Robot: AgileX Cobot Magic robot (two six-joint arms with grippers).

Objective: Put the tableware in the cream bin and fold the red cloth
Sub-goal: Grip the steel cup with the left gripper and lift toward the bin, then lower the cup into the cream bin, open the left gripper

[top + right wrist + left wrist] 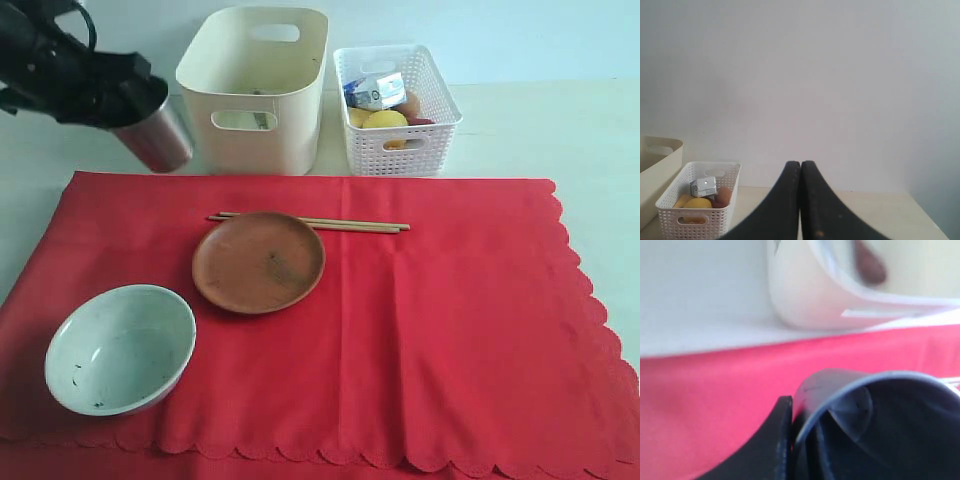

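Observation:
My left gripper is shut on the rim of the steel cup, holding it tilted in the air left of the cream bin. In the left wrist view one finger presses the outside of the cup, with the bin's corner just beyond. The red cloth lies flat. On it rest the brown plate, the pale bowl and two chopsticks. My right gripper is shut on nothing, raised high, and out of the exterior view.
A white lattice basket with a milk carton and food stands right of the cream bin. A dark brownish item lies inside the bin. The cloth's right end carries nothing.

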